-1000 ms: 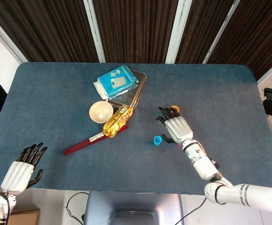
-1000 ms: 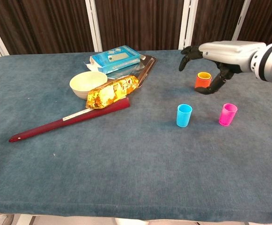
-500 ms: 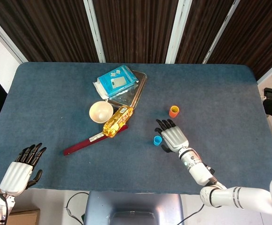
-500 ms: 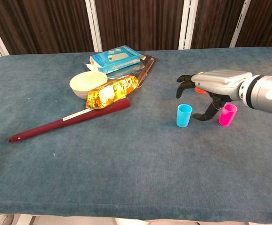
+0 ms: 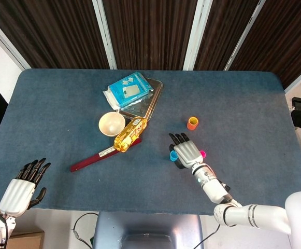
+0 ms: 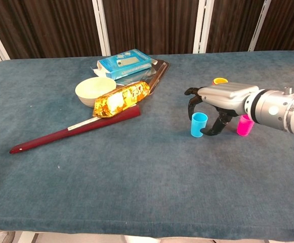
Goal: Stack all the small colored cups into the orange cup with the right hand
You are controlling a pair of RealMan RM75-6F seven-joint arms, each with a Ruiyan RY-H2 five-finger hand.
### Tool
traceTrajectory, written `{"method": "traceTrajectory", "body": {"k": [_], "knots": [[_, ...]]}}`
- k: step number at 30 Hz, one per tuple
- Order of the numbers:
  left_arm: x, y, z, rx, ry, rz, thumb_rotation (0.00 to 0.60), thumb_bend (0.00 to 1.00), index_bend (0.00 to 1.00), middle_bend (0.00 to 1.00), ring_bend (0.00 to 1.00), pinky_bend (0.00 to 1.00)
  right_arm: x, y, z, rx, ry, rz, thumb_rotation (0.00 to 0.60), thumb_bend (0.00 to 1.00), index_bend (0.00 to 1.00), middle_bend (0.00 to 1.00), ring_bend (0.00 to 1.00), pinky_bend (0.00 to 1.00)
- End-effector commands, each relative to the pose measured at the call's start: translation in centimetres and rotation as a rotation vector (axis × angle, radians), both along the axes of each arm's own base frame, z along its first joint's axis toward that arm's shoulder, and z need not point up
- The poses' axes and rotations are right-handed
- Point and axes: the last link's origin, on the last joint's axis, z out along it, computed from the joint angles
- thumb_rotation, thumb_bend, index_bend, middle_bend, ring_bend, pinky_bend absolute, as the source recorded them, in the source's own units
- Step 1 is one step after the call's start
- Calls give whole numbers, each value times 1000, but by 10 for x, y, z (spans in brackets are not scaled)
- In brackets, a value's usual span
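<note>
The orange cup point(image 5: 192, 123) stands upright right of the table's middle, and a yellow rim point(image 6: 220, 81) shows inside it. Nearer the front, a blue cup point(image 6: 199, 124) and a pink cup point(image 6: 245, 125) stand upright and apart. My right hand point(image 6: 215, 98) hovers over the blue cup, with the fingers point(image 6: 191, 101) curved down on its far left side and the thumb on its right near the base. No firm grip shows. In the head view this hand point(image 5: 184, 153) covers part of the blue cup point(image 5: 173, 154). My left hand point(image 5: 23, 184) hovers at the front left edge, fingers apart and holding nothing.
Left of the cups lie a cream bowl point(image 5: 111, 123), a gold foil packet point(image 5: 130, 133) and a long dark red stick point(image 5: 103, 153). Behind them, a blue box point(image 5: 129, 89) sits on a metal tray point(image 5: 149, 104).
My right hand left the orange cup, came toward the front and left, and lowered around the blue cup. The cups and my left hand stayed put.
</note>
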Motion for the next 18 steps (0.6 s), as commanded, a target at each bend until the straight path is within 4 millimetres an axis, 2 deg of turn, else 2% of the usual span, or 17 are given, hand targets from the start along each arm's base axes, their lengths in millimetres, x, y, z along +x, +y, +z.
{"method": "traceTrajectory", "body": {"k": [1, 13, 18], "knots": [[0, 0, 0, 0, 0, 1, 600, 453, 0, 0, 23, 135, 1, -1, -1, -4, -6, 1, 600, 478, 506, 0, 0, 0], [0, -1, 1, 3, -4, -1, 600, 453, 0, 0, 23, 135, 4, -1, -1, -20, -13, -1, 600, 477, 587, 0, 0, 0], [0, -1, 2, 5, -5, -1, 600, 453, 0, 0, 24, 135, 7, -8, 15, -75, -47, -11, 600, 477, 595, 1, 0, 0]]}}
